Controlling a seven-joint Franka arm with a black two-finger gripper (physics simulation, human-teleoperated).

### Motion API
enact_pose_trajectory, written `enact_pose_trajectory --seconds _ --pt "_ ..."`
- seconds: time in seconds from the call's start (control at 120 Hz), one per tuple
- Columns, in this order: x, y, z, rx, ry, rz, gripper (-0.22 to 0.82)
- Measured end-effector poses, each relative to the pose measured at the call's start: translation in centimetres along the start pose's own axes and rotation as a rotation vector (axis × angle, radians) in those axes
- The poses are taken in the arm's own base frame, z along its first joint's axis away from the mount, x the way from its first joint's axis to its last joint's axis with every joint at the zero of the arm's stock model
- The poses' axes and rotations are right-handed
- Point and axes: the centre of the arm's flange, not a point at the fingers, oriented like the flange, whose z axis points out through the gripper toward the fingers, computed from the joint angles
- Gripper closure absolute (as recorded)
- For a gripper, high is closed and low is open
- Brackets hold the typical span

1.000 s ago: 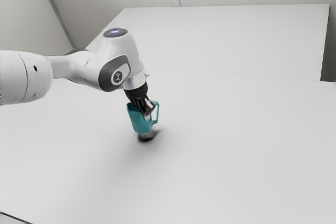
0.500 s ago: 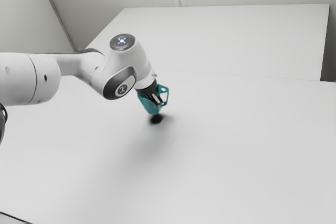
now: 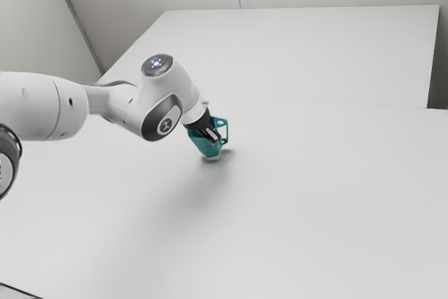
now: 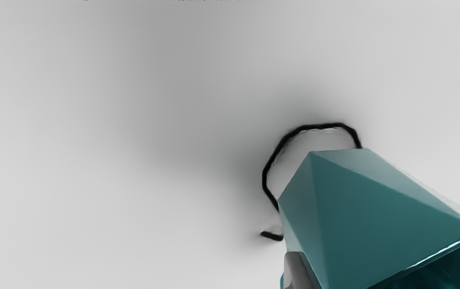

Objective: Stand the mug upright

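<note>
Low over the smooth white table (image 3: pixel 301 194): the shiny blue-green mug (image 3: pixel 208 148) with flat, slanted sides leans a bit, mouth up. Its bottom is very near the table, but I can't tell if it touches.
My black two-finger gripper (image 3: pixel 212 135): it looks closed on the mug's side, down by the mouth. One grey finger (image 4: pixel 296 269) lies against the outside; where the other sits is hidden.
Mug feel: I guess it is hard and light, maybe slippery, and it might chip if bumped.
Mug wall: I think it is a good place to pinch. A loose pinch could let the mug swing.
Blue-green loop handle (image 3: pixel 225 132): it sticks out toward the exterior view's right, close to my fingers, so it could snag if I slide that way.
Mug bottom: one edge may land first, so I should go down softly and tip it flat.
Table edges: they are well apart from the mug. The flat top reaches far on all sides, so I have plenty of room to turn.
</note>
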Motion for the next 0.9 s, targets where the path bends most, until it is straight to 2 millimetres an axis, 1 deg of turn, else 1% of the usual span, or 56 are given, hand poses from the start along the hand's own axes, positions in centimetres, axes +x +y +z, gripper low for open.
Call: enact_pose_trajectory --seconds 0.083,0.167,0.342,0.4,0.467,0.567,0.65,0.692,0.767,0.9 --pt "0.2 0.1 0.7 0.015 0.006 -0.021 0.79" --pt "0.3 0.1 0.9 0.022 0.006 -0.033 0.78" --pt "0.1 0.2 0.6 0.022 0.006 -0.035 0.39" --pt "0.0 0.3 0.1 0.018 0.003 -0.035 0.30" --pt "-0.2 0.4 -0.8 0.013 -0.003 -0.036 0.22" --pt "-0.6 0.2 -3.4 0.005 -0.011 -0.031 0.14" --pt "-0.8 0.1 -6.5 -0.005 -0.008 -0.029 0.09" --pt "-0.8 0.3 -8.3 -0.002 -0.001 -0.045 0.08" --pt "-0.9 1.4 -11.7 0.018 0.027 -0.092 0.05" --pt "-2.9 4.3 -18.7 0.041 0.085 -0.139 0.03"
